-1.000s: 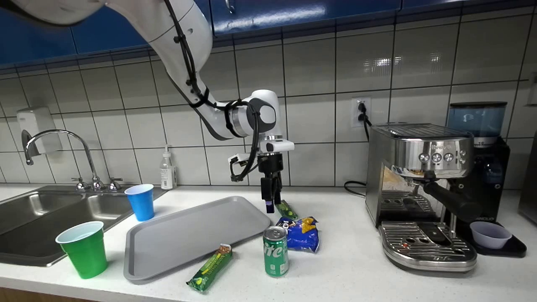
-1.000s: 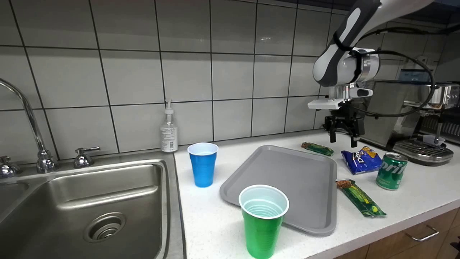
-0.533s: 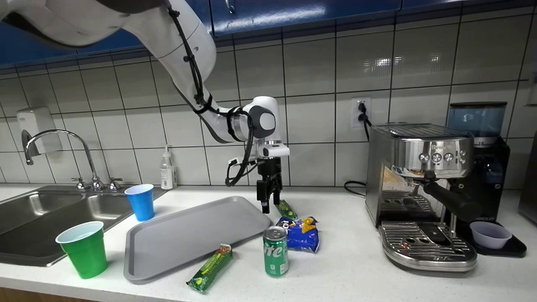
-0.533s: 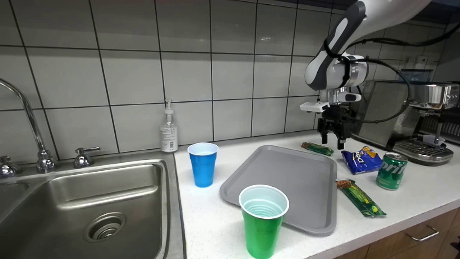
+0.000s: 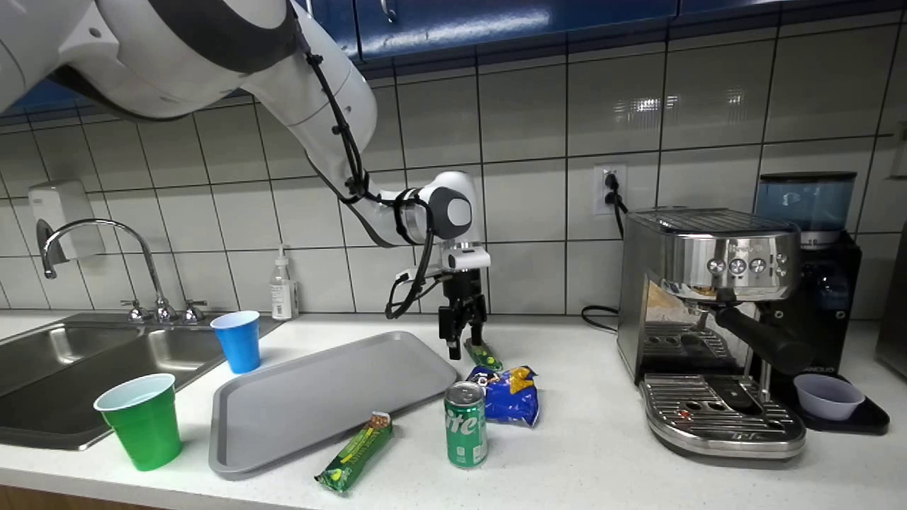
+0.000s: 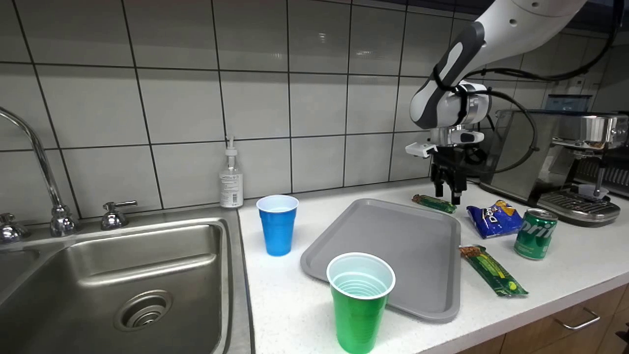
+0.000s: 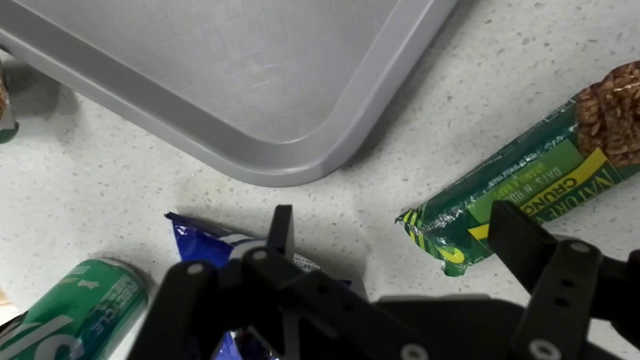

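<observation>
My gripper [image 7: 392,215] is open and empty above the counter, pointing down; it also shows in both exterior views [image 5: 465,347] [image 6: 447,197]. It is nearest to a green granola bar [image 7: 525,175] lying beside the tray's far corner, also in both exterior views [image 5: 486,356] [image 6: 435,203]. In the wrist view the right finger overlaps the bar's near part and the left finger overlaps a blue snack bag [image 7: 200,245]. That bag [image 5: 511,400] [image 6: 494,220] lies just in front, with a green soda can [image 5: 465,425] [image 6: 535,235] [image 7: 85,305] upright beside it. I see no contact.
A grey tray [image 5: 326,397] [image 6: 388,241] [image 7: 280,165] lies beside the bar. A second granola bar [image 5: 358,453] [image 6: 494,271] lies near the front. A green cup [image 5: 145,425], a blue cup [image 5: 239,343] and the sink [image 5: 78,382] are leftward; an espresso machine [image 5: 708,248] stands rightward.
The arm has come lower and my gripper has moved left in one of the exterior views, closer over the far granola bar. The gripper appears turned somewhat. The objects on the counter have not moved.
</observation>
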Motion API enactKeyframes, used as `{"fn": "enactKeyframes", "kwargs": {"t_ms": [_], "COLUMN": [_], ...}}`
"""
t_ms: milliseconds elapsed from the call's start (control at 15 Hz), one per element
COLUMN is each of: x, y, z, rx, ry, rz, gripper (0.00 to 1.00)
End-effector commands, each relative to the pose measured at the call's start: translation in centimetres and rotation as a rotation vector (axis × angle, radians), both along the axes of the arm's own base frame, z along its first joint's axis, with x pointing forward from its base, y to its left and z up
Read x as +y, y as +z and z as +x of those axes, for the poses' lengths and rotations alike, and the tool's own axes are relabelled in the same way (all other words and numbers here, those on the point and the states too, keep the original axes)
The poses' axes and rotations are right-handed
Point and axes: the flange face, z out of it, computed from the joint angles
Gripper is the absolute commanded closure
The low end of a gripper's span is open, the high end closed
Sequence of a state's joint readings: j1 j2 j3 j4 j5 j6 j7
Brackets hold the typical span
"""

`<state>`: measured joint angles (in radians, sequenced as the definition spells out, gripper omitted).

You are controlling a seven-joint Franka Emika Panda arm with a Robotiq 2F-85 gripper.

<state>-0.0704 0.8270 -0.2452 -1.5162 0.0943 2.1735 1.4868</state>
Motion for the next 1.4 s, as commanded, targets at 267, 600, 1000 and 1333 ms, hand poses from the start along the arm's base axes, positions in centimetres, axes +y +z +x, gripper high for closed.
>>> {"fn": "enactKeyframes", "kwargs": {"t_ms": [267, 600, 1000, 1333], "x": [-2.0, -2.7, -3.4, -3.4], "y": [-0.3, -0.9, -1.5, -1.8], "z": [2.5, 3.3, 4.3, 4.9], "rx": [0.040, 0.054, 0.014, -0.007], "ry": [-0.144, -0.244, -0.348, -0.409], "rz": [0.001, 0.019, 0.014, -0.003], "gripper": [0.00, 0.00, 0.00, 0.00]}}
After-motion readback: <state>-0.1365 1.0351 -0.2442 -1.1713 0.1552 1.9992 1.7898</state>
